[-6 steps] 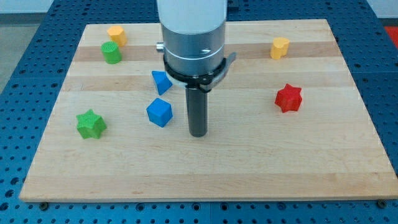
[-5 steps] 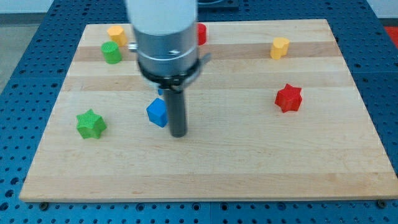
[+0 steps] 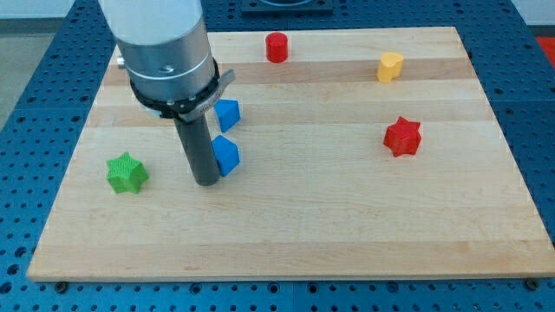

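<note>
tip: my tip (image 3: 205, 182) sits on the wooden table (image 3: 347, 225), left of centre, low on the board.
contact: the rod presses against the left face of the lower blue block (image 3: 226, 155), a cube-like piece; they look touching, though the rod hides the exact seam.
above it: a second blue block (image 3: 227, 113), wedge-like, sits just above the first one, partly tucked behind the arm's metal collar.
left side: a green star block (image 3: 127, 172) lies to the view's left of my tip, near but apart.
right side: a red star block (image 3: 402, 136) rests well apart on the view's right.
top edge: a red cylinder block (image 3: 277, 47) stands near the view's top, and a yellow block (image 3: 390, 66) sits further right, its shape hard to call.
pincer: there is none on this arm, just a straight dark rod, so no open or closed state shows.
hidden: the arm body covers the board's top-left corner.
</note>
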{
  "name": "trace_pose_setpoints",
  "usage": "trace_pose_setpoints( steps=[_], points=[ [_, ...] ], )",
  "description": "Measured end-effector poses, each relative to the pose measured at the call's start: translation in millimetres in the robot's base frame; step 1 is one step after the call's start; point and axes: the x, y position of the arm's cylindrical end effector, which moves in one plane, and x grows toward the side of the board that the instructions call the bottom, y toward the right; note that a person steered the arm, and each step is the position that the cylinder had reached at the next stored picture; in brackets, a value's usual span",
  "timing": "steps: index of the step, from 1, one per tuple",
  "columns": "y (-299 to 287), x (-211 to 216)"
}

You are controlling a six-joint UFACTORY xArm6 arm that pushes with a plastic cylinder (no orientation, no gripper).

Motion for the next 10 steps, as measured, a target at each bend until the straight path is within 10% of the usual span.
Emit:
trace_pose_setpoints(
  steps=[10],
  points=[
    [57.9,-87.5]
  ],
)
